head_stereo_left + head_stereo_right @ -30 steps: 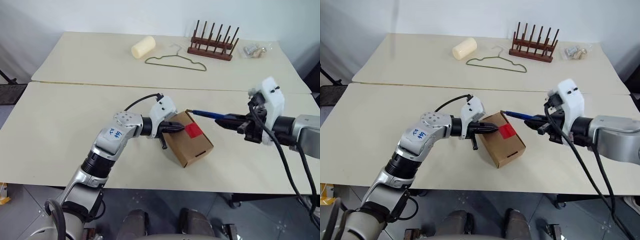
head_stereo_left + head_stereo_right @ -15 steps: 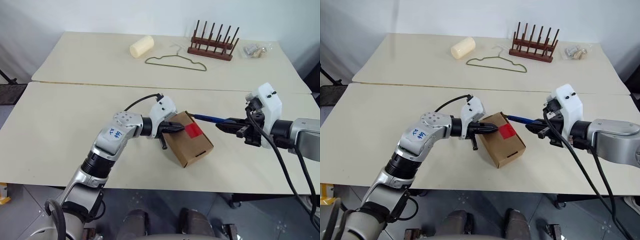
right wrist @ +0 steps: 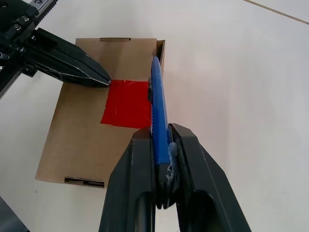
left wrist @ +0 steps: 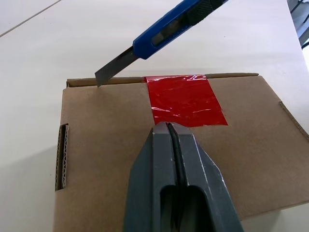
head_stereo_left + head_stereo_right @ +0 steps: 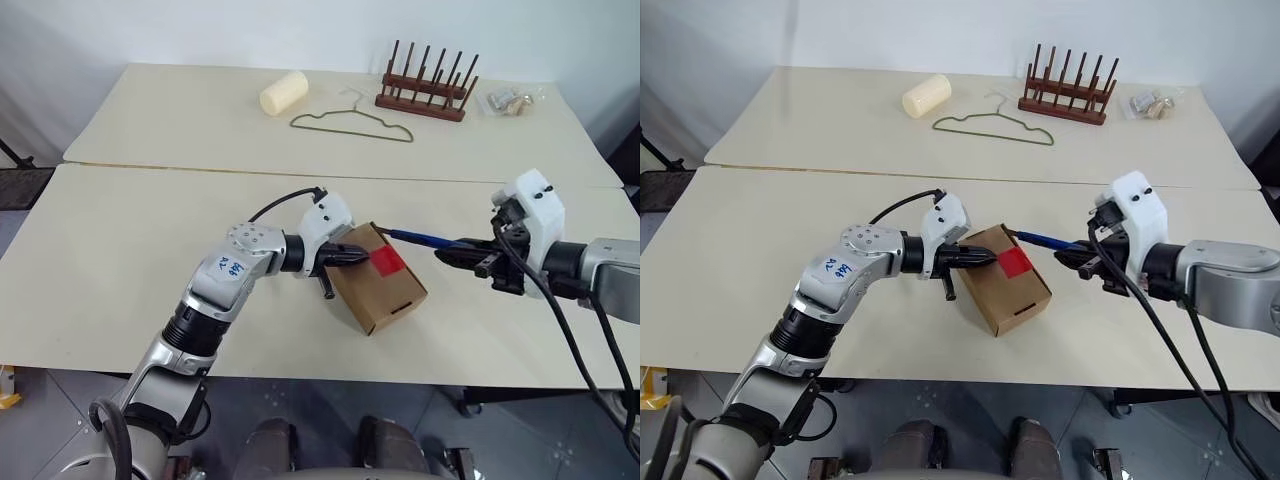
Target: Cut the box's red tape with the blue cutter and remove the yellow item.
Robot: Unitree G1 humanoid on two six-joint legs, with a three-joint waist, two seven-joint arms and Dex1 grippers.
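Right, starting at the left: the left gripper [image 5: 358,257] has its 2 black fingers [image 4: 178,159] pressed flat together with nothing between them, and their tips rest on top of the box [image 5: 380,285] at the near edge of the red tape [image 5: 388,262]. The box is brown cardboard, flaps shut, lying skewed on the near table [image 5: 120,260] roughly in the middle. The red tape is a square patch stuck on the box's top face and reaching the far top edge.

Just past that edge comes the blue cutter [image 5: 412,236]. Its grey blade [image 4: 115,68] is out, and the tip sits at the box's far top edge, beside the tape rather than on it; whether the tip actually touches the cardboard I cannot tell. The handle runs off to the right into the right gripper [image 5: 470,254], whose 2 fingers [image 3: 140,193] are clamped on the cutter's handle, the slim body filling the narrow gap between them. The gripper itself hangs over bare table to the right of the box.

On the far table [image 5: 180,110], from the left: a pale cream roll [image 5: 284,92], a wire hanger [image 5: 352,122], a dark wooden peg rack [image 5: 424,88] and a small clear bag [image 5: 508,100].
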